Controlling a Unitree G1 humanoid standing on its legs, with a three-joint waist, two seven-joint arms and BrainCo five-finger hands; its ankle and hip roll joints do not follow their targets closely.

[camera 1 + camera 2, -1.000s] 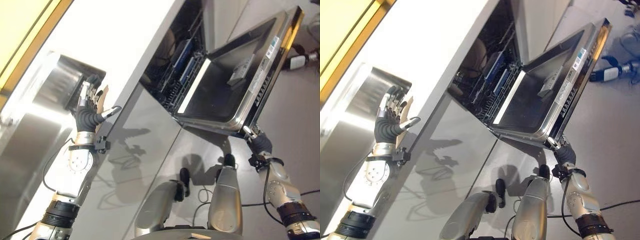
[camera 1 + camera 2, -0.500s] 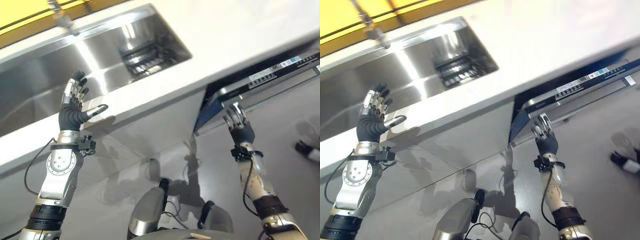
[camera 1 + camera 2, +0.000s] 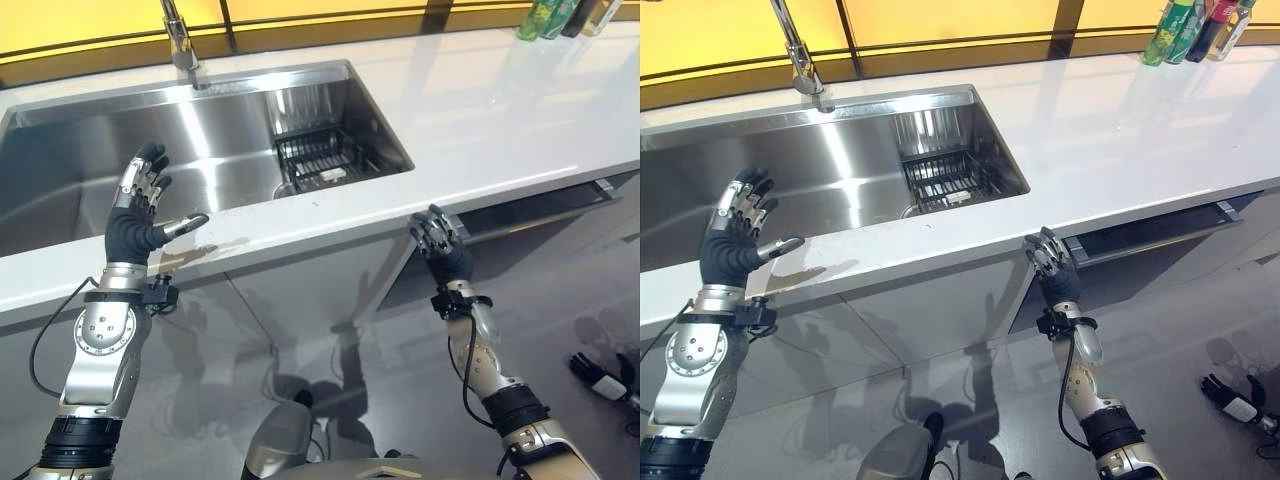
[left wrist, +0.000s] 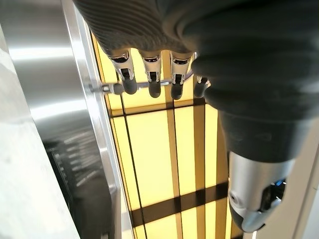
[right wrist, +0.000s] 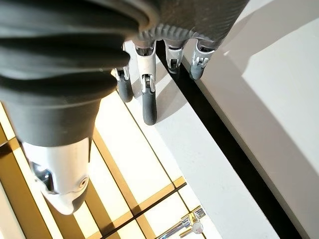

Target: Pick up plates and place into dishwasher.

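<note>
Now your view is swinging up from the open dishwasher to the sink (image 3: 90, 160) at 11 o'clock, its door (image 3: 1150, 232) looking nearly closed. Both your left hand (image 3: 140, 215) and right hand (image 3: 436, 243) are hanging released, holding nothing. You are seeing no plates, so judging progress is impossible.

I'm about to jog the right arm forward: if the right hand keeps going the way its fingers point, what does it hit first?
Most likely the underside or front edge of the white countertop just above the right hand; depth is unclear.
</note>
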